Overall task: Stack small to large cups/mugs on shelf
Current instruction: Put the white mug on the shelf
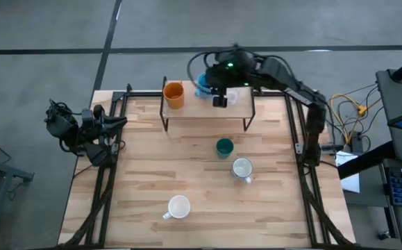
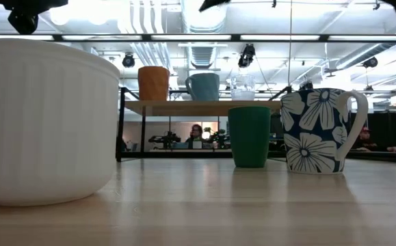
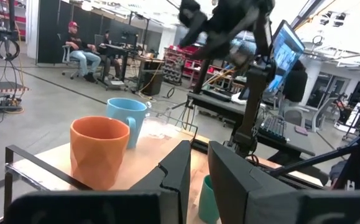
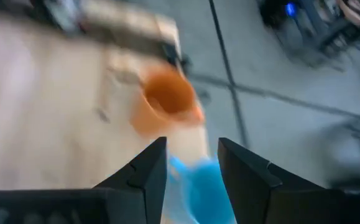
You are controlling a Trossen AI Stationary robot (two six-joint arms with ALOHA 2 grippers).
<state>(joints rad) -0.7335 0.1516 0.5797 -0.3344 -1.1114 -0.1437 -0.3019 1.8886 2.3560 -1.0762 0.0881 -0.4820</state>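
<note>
- The shelf (image 1: 207,110) stands at the upper middle of the high view, carrying three cups in a row: the orange cup (image 1: 173,94) at its left end, the light blue mug (image 1: 203,86) next to it, and the clear glass (image 2: 243,87) toward the right, presumably smallest first.
- The right gripper (image 1: 219,101) hangs over the shelf near the blue mug and glass, fingers spread with nothing between them, probably just let go.
- The left gripper (image 3: 195,171) waits at the left edge of the counter (image 1: 145,173), fingers nearly together, holding nothing.
- Not yet placed: the dark green cup (image 1: 224,147) and flowered mug (image 1: 242,169) at centre, the white cup (image 1: 178,207) at lower centre.
</note>
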